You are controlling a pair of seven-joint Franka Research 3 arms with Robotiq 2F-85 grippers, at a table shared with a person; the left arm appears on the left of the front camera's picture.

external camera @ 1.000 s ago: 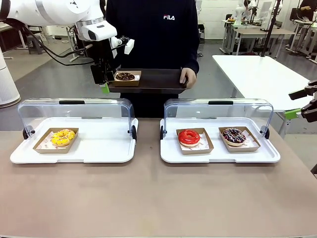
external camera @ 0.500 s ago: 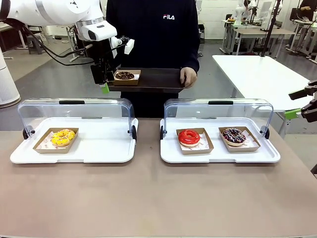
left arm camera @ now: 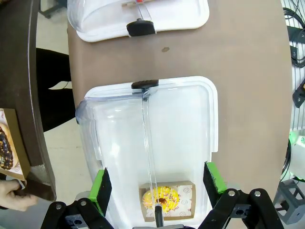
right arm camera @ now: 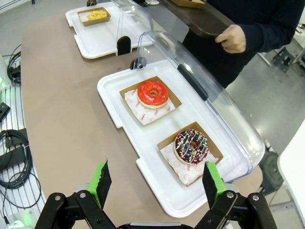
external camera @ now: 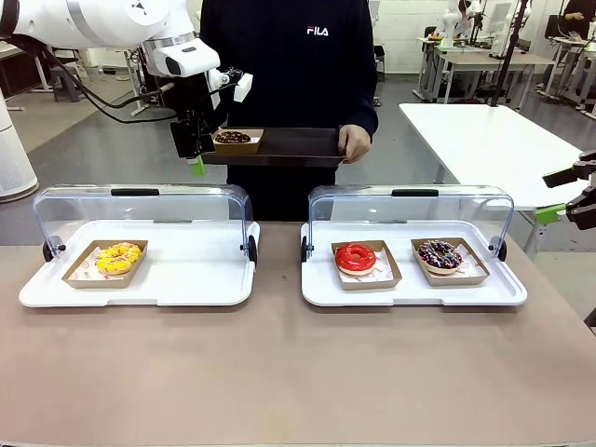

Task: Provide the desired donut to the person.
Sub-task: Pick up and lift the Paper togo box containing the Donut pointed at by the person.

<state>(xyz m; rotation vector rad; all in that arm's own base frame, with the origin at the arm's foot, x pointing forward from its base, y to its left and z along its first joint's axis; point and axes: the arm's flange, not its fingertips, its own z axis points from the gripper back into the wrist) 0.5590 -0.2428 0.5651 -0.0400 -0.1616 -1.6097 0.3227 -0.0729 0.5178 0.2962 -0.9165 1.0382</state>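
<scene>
A chocolate donut [external camera: 233, 138] in a cardboard boat rests on the left end of a dark tray [external camera: 298, 146] that the person [external camera: 289, 65] holds up at the table's far side. My left gripper [external camera: 199, 160] hangs open just left of that boat, touching nothing. In the left wrist view its green pads [left arm camera: 101, 186] stand wide apart above a yellow donut [left arm camera: 162, 199], with the chocolate donut [left arm camera: 6, 143] at the left edge. My right gripper [right arm camera: 157, 183] is open to the right of a red donut [right arm camera: 152, 93] and a sprinkled donut [right arm camera: 190, 145].
Two white display cases sit on the table with clear lids raised: the left case [external camera: 186, 275] holds the yellow donut [external camera: 118, 258], the right case [external camera: 410, 291] the red and sprinkled ones. The person's hand [external camera: 354, 144] grips the tray's right end. Bare tabletop lies in front.
The person has lifted the dark tray with the chocolate donut slightly higher. Both arms have stayed where they were.
</scene>
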